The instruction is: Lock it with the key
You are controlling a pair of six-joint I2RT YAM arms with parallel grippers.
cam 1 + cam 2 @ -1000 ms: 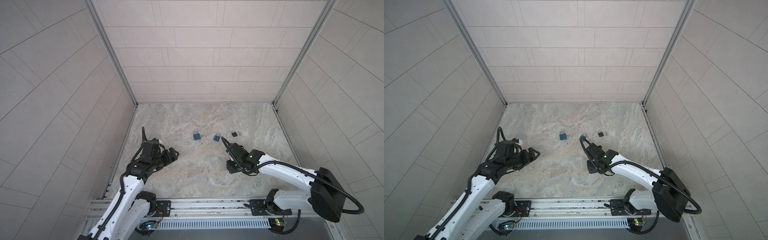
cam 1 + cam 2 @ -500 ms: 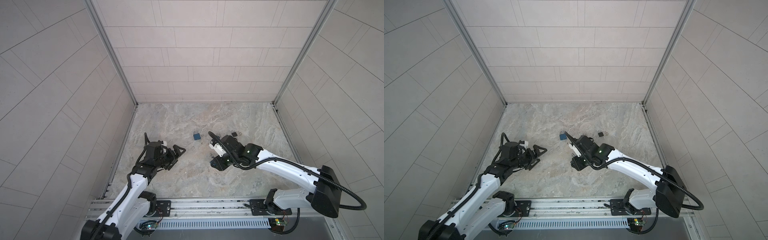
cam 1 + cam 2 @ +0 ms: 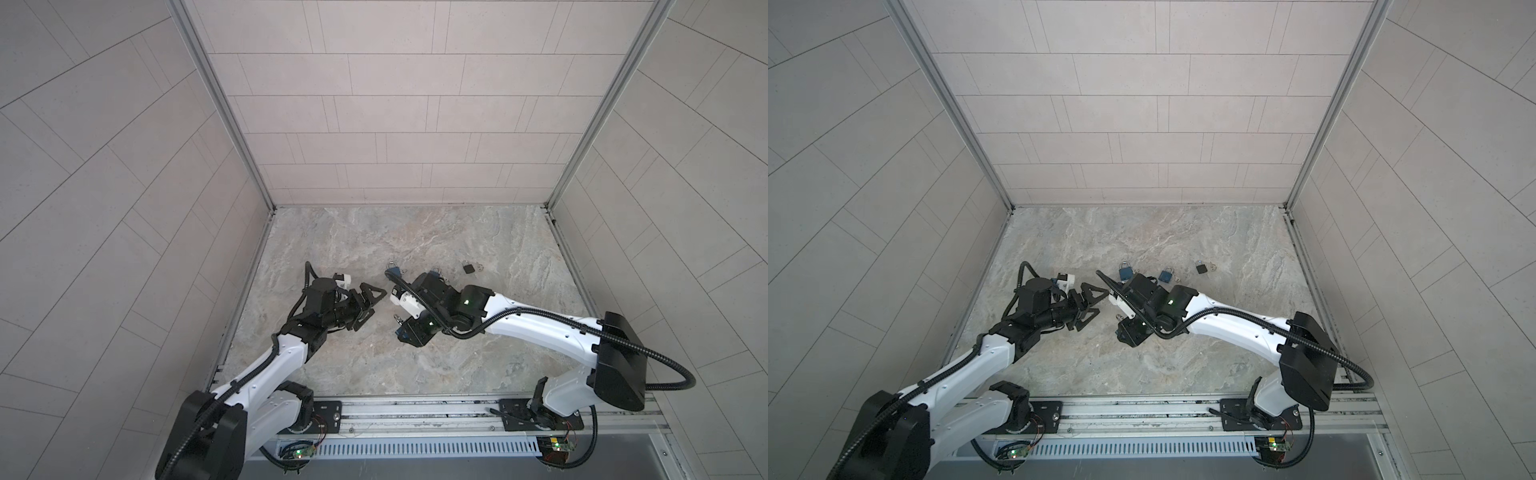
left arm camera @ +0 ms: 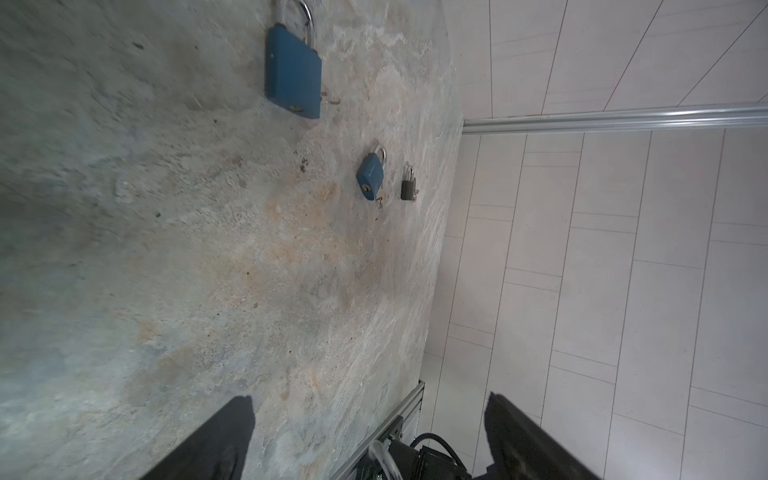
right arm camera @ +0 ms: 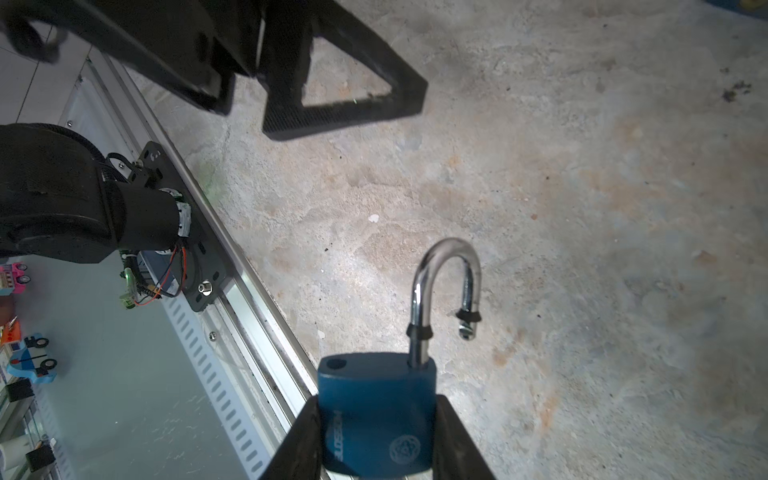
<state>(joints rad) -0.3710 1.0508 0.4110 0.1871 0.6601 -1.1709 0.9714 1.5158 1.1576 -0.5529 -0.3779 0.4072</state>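
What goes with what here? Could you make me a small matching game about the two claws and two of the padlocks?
1 left claw
2 right claw
3 black padlock
4 held blue padlock

A loop sprung open
B lying on the table
C wide open, empty
D clamped on a padlock

Pairs: 1-C, 2-D, 3-B, 4-A

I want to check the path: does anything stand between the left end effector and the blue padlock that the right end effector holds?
Nothing visible does. The open left end effector faces the blue padlock, clamped in the right end effector, across a gap with only bare floor beneath.
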